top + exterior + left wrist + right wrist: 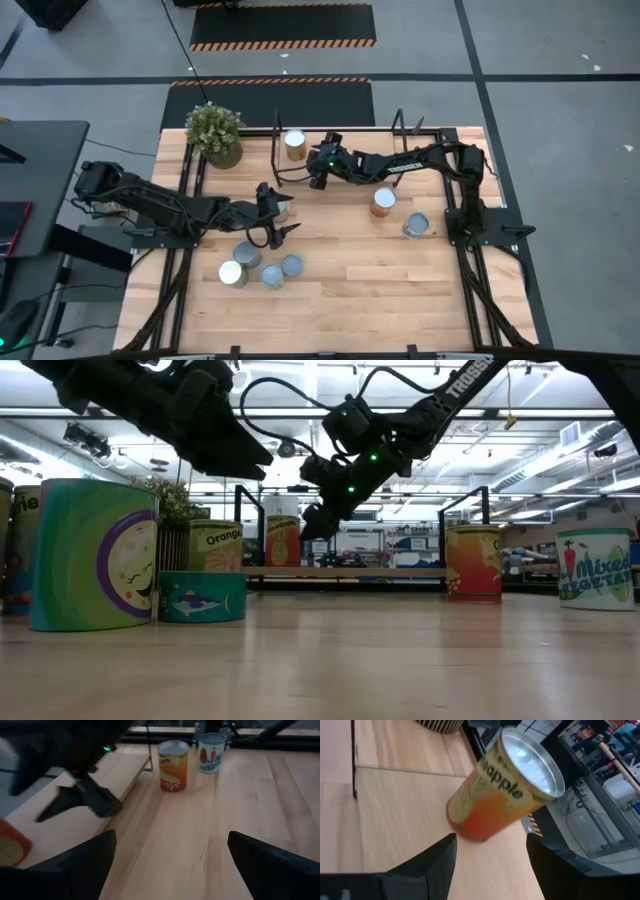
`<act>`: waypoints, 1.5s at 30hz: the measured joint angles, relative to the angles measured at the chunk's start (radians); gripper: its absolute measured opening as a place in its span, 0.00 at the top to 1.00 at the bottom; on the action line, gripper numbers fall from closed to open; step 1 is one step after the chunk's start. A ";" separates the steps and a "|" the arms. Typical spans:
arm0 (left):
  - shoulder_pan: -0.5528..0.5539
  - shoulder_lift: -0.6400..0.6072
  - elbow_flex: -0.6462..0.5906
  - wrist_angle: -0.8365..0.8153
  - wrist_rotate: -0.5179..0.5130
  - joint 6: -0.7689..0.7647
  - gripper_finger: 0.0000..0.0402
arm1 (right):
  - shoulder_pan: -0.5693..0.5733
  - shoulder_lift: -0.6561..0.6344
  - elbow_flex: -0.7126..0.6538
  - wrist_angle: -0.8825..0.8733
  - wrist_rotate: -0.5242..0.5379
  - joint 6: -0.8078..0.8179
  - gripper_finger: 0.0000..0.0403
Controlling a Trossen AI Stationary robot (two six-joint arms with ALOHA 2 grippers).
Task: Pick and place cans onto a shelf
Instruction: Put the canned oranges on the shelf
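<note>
We see the right gripper (318, 172), fingers apart, beside the shelf's (345, 165) pineapple can (295, 146): rigid, slippery metal, best gripped mid-body.

Bright labels on pale wood

The pineapple can (500, 790) fades yellow to orange-red under a silver top; the big can (95, 555) is green and teal with a pale round face; the flat tin (202, 597) is teal with a fish; the vegetables can (597, 568) is white with blue lettering; the desk (400, 270) is light wood.
</note>
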 joint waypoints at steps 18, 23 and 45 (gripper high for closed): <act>-0.004 -0.009 0.064 -0.202 -0.004 -0.038 0.03 | 0.085 -0.174 0.023 -0.320 -0.182 0.044 0.39; -0.006 -0.011 0.210 -0.533 0.021 -0.135 0.03 | 0.124 -0.178 0.023 -0.331 -0.375 0.068 0.39; 0.065 -0.011 0.250 -1.200 -0.035 -0.547 0.03 | 0.212 -0.176 -0.044 -0.215 -0.418 0.054 0.17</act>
